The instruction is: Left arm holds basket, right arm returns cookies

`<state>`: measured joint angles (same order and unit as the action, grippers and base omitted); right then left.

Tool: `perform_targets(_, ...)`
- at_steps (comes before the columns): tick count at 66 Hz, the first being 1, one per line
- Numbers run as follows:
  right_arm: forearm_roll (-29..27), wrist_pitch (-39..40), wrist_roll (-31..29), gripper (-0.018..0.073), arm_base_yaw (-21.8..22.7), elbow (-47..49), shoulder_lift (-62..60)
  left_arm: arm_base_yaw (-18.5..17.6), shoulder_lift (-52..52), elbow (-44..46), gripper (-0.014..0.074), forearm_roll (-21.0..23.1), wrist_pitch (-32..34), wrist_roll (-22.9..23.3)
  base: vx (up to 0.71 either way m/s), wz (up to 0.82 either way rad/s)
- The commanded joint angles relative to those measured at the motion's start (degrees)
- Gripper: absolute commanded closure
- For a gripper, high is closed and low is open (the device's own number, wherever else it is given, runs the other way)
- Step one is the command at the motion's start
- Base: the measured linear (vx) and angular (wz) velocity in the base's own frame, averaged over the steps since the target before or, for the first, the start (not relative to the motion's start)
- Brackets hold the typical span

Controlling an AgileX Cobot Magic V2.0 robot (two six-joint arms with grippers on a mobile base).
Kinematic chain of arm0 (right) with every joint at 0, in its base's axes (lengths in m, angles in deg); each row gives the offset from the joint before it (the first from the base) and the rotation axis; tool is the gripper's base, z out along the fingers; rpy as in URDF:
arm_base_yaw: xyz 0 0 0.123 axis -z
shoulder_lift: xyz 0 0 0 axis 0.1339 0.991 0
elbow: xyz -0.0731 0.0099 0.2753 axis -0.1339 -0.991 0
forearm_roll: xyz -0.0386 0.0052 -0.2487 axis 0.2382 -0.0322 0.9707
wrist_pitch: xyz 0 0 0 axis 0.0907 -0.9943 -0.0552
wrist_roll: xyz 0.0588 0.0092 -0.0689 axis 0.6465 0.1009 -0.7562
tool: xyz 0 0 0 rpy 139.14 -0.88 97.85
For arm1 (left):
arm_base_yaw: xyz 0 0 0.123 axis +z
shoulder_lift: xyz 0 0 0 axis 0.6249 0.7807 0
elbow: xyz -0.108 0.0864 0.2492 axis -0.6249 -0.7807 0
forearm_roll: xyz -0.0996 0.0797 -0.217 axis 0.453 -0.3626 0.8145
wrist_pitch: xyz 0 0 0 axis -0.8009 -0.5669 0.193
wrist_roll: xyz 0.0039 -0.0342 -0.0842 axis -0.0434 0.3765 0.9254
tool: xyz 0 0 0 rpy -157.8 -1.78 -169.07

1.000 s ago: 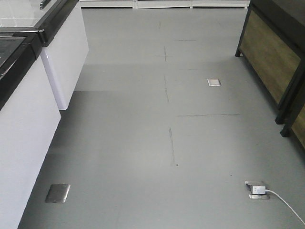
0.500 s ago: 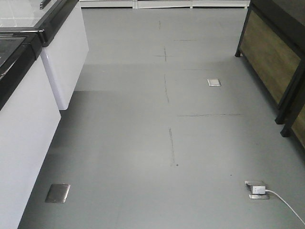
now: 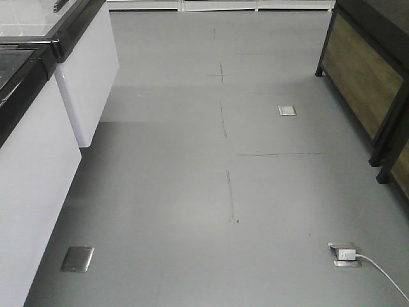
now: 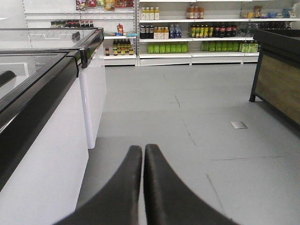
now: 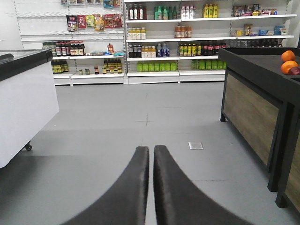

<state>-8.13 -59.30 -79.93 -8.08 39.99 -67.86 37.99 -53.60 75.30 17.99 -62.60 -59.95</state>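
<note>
Neither the basket nor the cookies shows in any of my views, so I cannot say where they are. The front view gives only bare grey floor (image 3: 192,192), with a white freezer cabinet (image 3: 38,160) down the left edge and a floor socket with a white plug (image 3: 345,254) at lower right. My left gripper (image 4: 143,154) sits at the bottom centre of its wrist view, its two dark fingers pressed together with only a thin slit between them and nothing held. My right gripper (image 5: 151,152) looks the same in its own view, closed and empty. Beyond it are stocked shelves (image 5: 164,42) across the top of the frame and a dark wood-panelled stand (image 5: 253,108) at the right with oranges (image 5: 288,61) on top. Neither part of the task looks started. I expect the basket to be light but awkward and inclined to swing or tip, so I would clamp its handle near the middle to keep it hanging level. I would expect the cookies to be a light pack that is stiff enough to pinch yet easy to crush, with brittle contents. I would take it across its narrower faces with gentle pressure.
</note>
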Motion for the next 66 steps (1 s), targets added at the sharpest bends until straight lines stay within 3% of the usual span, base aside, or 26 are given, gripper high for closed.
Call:
perform_targets(1,0.1,4.2,-0.5,0.057,0.4,-0.9,-0.7,-0.4,-1.0,1.7,0.0602,0.0,4.4,0.1,0.0,0.0)
perform_targets(12,0.1,4.2,-0.5,0.057,0.4,-0.9,-0.7,-0.4,-1.0,3.0,0.0602,0.0,6.6,0.2,0.0,0.0)
perform_targets(24,0.1,4.2,-0.5,0.057,0.4,-0.9,-0.7,-0.4,0.0,10.5,0.0602,0.0,7.2,0.1,0.0,0.0)
perform_targets(51,0.1,4.2,-0.5,0.057,0.4,-0.9,-0.7,-0.4,24.5,31.1,0.0602,0.0,-4.0,0.2,0.0,0.0)
perform_targets(66,0.1,4.2,-0.5,0.057,0.4,-0.9,-0.7,-0.4,30.9,31.8,0.0602,0.0,-4.2,0.2,0.0,0.0)
